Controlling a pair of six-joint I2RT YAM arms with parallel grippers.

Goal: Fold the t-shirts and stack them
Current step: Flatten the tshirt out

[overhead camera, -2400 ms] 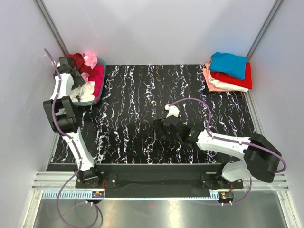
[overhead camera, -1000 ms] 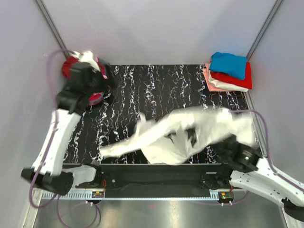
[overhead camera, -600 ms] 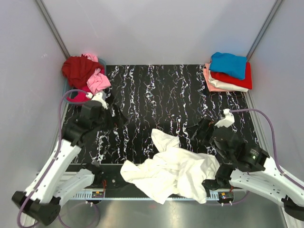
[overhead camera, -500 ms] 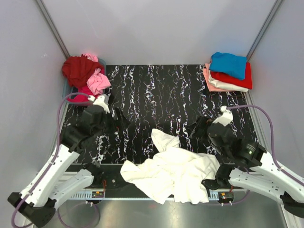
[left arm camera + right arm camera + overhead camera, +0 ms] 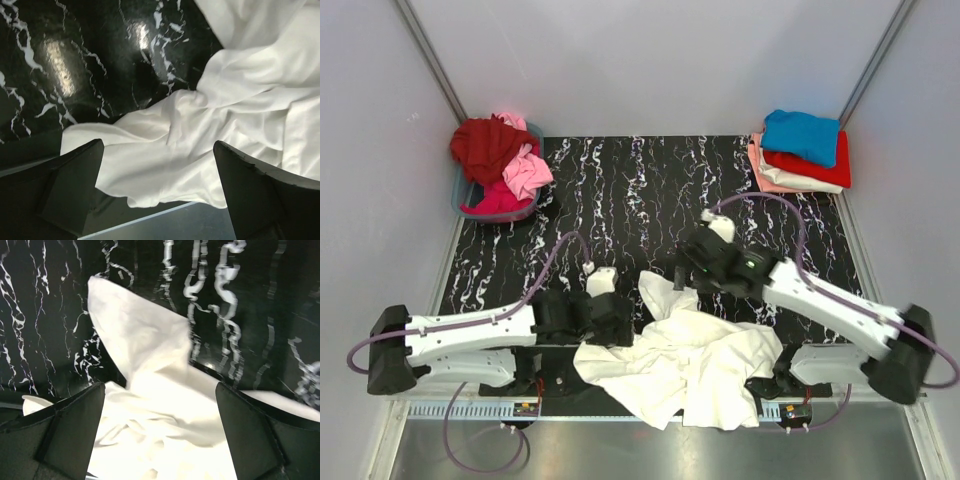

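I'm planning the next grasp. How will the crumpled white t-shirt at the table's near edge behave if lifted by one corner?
Probably floppy: the white t-shirt lies in soft, loose folds, so it should drape and hang. It looks thin, so likely light. Part overhangs the glossy table, so a push might slide it off.

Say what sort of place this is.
Probably a robot test booth: plain white walls box in a black marbled table, the left arm and right arm are bolted to a metal rail at its near edge, and folded t-shirts sit stacked in a corner.
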